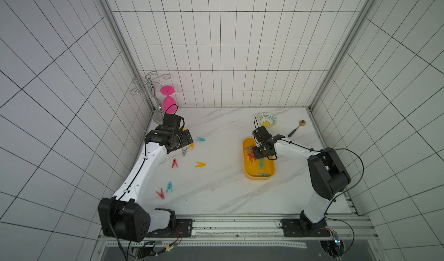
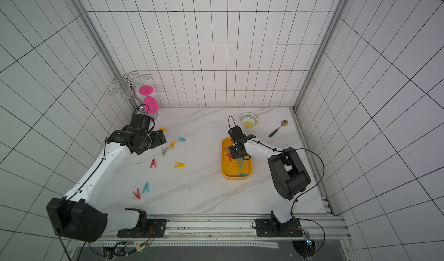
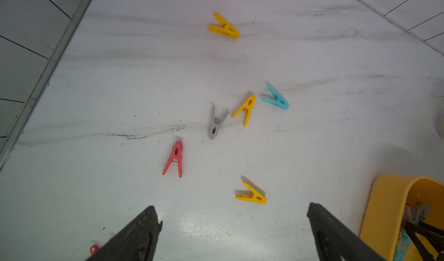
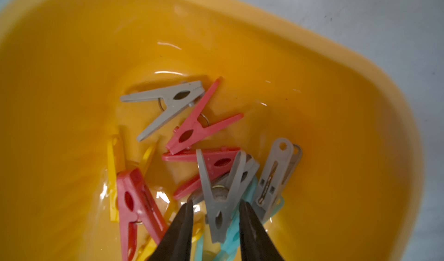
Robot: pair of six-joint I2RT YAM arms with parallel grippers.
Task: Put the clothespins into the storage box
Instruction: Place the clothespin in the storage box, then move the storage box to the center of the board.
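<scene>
Off to the back there's a small patterned ceramic bowl (image 1: 267, 119), a gold spoon with a dark handle (image 1: 296, 127) and a pink plastic goblet (image 1: 168, 98), all well out of the way. Loose plastic clothespins (image 1: 174, 163) lie on the marble table (image 1: 228, 195) by the left gripper (image 3: 232, 206), jaws spread wide and empty. In both top views the right gripper (image 4: 216, 202) blocks the shallow yellow-orange plastic storage box (image 1: 247, 173). Its wrist view shows red, grey, yellow and teal pins piled inside, with the jaws slightly parted around a grey clothespin (image 4: 224, 187)
</scene>
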